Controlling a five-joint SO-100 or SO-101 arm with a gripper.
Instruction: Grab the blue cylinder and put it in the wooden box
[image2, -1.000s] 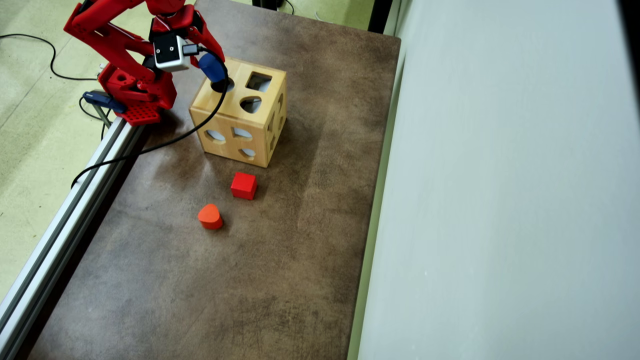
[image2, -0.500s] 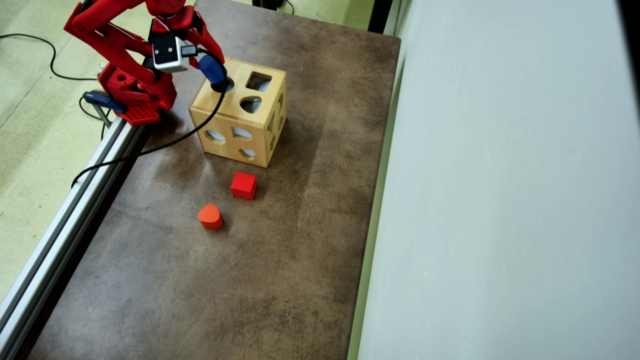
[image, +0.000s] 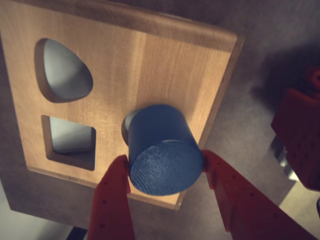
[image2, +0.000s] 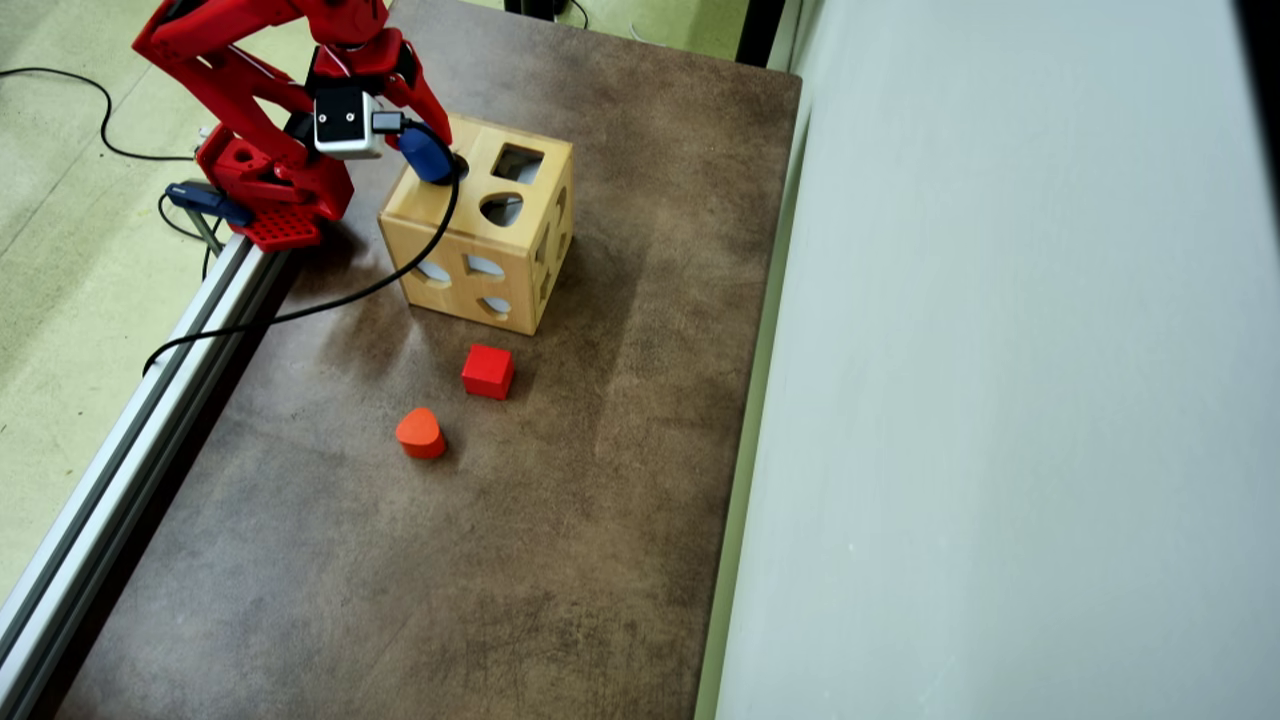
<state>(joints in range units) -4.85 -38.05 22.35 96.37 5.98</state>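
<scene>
the hand (image: 165, 172) is clamped on the blue cylinder (image: 164, 150), one red finger (image: 112, 200) pressed on each side of its curved wall near the flat round end that faces the wrist camera. the cylinder is tilted, its far end nosing into the round hole at the near corner of the wooden box (image: 150, 65); in the overhead view the blue cylinder (image2: 422, 155) sits at about 10 o'clock on the top of the wooden box (image2: 480, 250). it looks like a solid, stiff, painted wood block, probably light, with a faintly woven grain on the end face and a smooth side that could slip if the squeeze eases, so a hold across the middle of the curved wall seems soundest. the box is pale, smooth wood with crisp cut-outs: a rounded triangle at 10 o'clock and a square at 8 o'clock in the wrist view. the round hole looks a close fit, so the tilt may make it jam. a red cube (image2: 488, 371) and an orange rounded block (image2: 420, 433) lie on the mottled brown surface (image2: 600, 500), well apart from the box.
</scene>
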